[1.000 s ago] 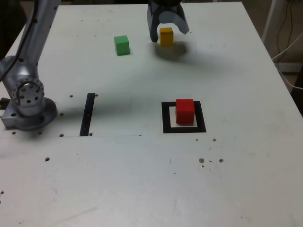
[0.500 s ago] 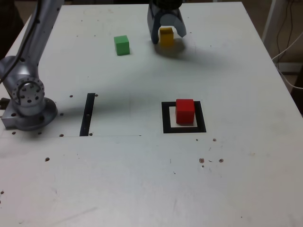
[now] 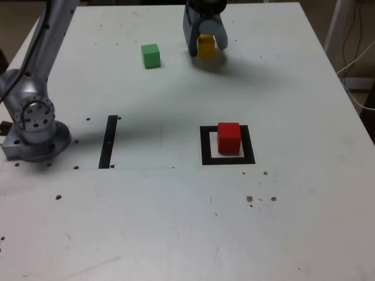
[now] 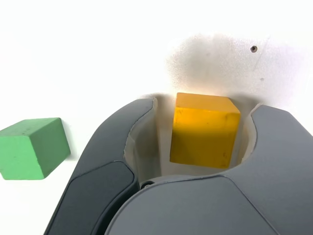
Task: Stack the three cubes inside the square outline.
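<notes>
In the exterior view, the square outline (image 3: 228,145) lies on the white table (image 3: 293,205) and holds the red cube (image 3: 229,137) on its pale centre. The arm's base (image 3: 34,126) stands at this view's left, and the arm reaches across to the far edge, where the gripper (image 3: 205,44) points down over the yellow cube (image 3: 205,47). The green cube (image 3: 150,55) sits apart, to this view's left of the yellow one.

In the wrist view, the gripper (image 4: 195,122) has its dark fingers (image 4: 112,147) straddling the yellow cube (image 4: 204,129). Neither finger touches it; a narrow gap shows at each, so it is not gripped yet. The green cube (image 4: 33,148) lies nearby on the table.
</notes>
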Controlling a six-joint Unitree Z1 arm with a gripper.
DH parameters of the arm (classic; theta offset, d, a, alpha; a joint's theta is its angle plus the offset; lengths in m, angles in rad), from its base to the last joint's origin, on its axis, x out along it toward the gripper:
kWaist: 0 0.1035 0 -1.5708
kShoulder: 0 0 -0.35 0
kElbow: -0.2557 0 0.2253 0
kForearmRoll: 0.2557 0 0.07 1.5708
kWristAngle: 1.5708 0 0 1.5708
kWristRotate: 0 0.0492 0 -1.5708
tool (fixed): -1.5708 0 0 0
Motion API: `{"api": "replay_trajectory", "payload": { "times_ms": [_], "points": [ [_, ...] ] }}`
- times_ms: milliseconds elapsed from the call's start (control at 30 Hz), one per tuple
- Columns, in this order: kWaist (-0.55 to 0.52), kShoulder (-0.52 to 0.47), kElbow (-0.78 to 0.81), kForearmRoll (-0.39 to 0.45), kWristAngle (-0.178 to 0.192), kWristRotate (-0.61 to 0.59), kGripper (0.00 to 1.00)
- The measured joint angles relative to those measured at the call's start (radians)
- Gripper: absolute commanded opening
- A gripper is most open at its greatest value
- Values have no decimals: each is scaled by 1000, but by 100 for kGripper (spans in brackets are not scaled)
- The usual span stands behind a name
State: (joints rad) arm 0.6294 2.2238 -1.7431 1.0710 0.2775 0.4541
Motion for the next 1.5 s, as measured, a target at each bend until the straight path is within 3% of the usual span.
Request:
{"api": "replay_trajectory", "payload": {
  "times_ms": [733,1000,1233,1367,1500],
  "points": [
    [11,-90,74,-30,7,-5,31],
    [-13,-184,98,-32,-7,-1,29],
    [-186,-355,127,49,-14,-56,29],
    [-306,-455,208,97,-40,-141,29],
    [-429,-553,240,140,-40,-233,29]
  ]
}}
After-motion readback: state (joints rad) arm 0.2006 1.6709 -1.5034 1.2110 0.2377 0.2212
